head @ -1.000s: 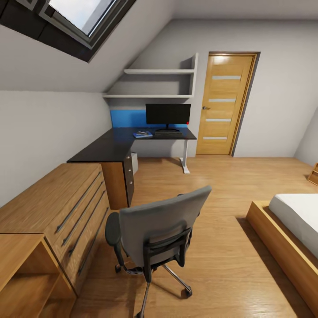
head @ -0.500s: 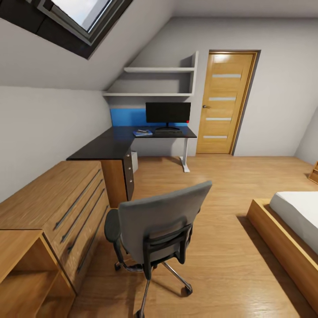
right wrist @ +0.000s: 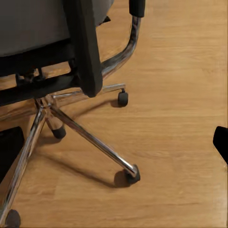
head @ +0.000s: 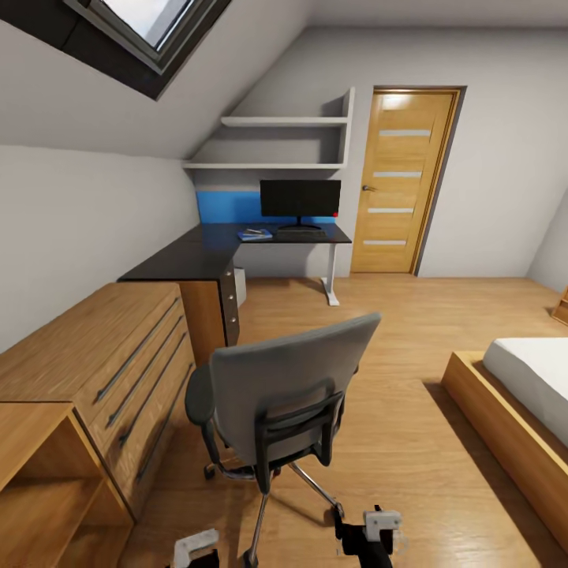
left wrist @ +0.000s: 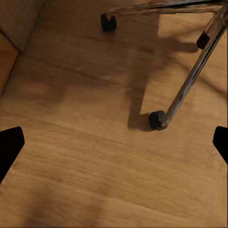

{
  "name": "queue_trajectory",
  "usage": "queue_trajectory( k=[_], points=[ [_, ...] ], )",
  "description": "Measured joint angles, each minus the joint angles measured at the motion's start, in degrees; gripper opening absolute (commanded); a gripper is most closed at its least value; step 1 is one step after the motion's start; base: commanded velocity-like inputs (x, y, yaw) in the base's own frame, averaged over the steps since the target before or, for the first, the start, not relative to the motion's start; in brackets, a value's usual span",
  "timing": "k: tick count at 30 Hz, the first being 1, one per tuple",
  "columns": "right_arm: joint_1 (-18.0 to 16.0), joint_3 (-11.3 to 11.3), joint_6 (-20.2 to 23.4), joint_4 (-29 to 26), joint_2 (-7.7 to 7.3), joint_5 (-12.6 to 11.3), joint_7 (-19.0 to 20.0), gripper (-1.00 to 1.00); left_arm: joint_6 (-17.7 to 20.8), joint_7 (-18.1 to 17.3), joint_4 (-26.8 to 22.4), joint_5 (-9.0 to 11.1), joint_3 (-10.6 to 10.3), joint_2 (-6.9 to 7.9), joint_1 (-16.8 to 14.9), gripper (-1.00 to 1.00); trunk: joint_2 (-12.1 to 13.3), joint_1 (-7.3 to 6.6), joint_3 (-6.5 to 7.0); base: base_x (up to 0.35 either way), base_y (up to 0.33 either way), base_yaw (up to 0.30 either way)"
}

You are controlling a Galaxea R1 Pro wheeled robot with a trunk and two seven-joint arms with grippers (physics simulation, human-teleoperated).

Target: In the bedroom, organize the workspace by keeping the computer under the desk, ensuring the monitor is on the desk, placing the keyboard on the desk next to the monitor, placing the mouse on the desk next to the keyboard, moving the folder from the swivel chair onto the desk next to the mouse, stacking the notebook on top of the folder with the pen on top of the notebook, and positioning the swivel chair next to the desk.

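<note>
Swivel chair (head: 276, 402) is standing well apart from the tabletop (head: 205, 256), where monitor (head: 300, 199), keyboard (head: 300, 233) and folder (head: 254, 236) are resting; both grippers' fingers are spreading open, gripping nothing.

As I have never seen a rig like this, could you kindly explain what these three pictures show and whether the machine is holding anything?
It is a simulated wheeled robot with two arms. The wide picture comes from its head: a swivel chair stands close in front, with the desk and monitor beyond it. The other two come from cameras at each wrist, looking down at the wooden floor and the chair's metal base. The left gripper and right gripper are open; their dark fingers hold nothing.
</note>
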Motion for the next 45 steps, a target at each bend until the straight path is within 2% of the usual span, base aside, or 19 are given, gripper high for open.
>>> queue_trajectory(
  k=[4, 10, 14, 22, 26, 35, 39, 45],
  points=[
    [-5.06, 0.08, 5.97, -0.23, -0.15, 0.03, 0.00, 1.00, 3.96, 1.83, -1.80, 0.26, -0.05, -0.94, -5.19, 1.00, -1.60, 0.88, -0.71, 0.000, 0.000, 0.000],
    [-10.38, -0.17, 11.63, -0.27, -0.20, -0.08, -0.04, 1.00, 7.37, 2.56, -2.42, 0.46, -0.03, -2.12, -11.40, 1.00, -4.01, 2.19, -1.79, 0.000, 0.000, 0.000],
    [-13.72, -1.48, 16.52, -0.34, -0.23, -1.64, 0.02, 1.00, 8.26, 2.69, -2.54, 1.35, -0.02, -2.39, -14.25, 1.00, -5.62, 3.07, -2.52, 0.000, 0.000, 0.000],
    [-14.82, -1.93, 18.10, -0.37, 0.01, -3.08, 0.21, 1.00, 7.97, 2.61, -2.54, 1.84, 1.30, -2.36, -14.96, 1.00, -8.83, 4.83, -3.96, 0.000, 0.000, 0.000],
    [-14.95, -1.86, 18.19, -0.27, 0.04, -3.26, 0.33, 1.00, 6.74, 2.44, -2.48, 1.86, 2.82, -2.21, -15.04, 1.00, -8.84, 4.84, -3.97, 0.000, 0.000, 0.000],
    [-14.97, -1.59, 18.08, 0.05, 0.21, -3.39, 0.40, 1.00, 5.17, 2.65, -1.89, 1.92, 3.13, -2.10, -15.07, 1.00, -8.84, 4.84, -3.97, 0.000, 0.000, 0.000],
    [-14.97, -1.40, 18.22, 0.14, 0.41, -3.29, 0.62, 1.00, 5.08, 2.57, -0.07, 1.86, 3.10, -2.15, -15.07, 1.00, -8.84, 4.84, -3.97, 0.000, 0.000, 0.000],
    [-14.97, -1.44, 18.41, 1.21, 0.39, -3.25, 5.42, 1.00, 5.04, 2.35, 2.21, 1.76, 2.95, -2.37, -15.07, 1.00, -8.84, 4.84, -3.97, 0.000, 0.000, 0.000]
  ],
)
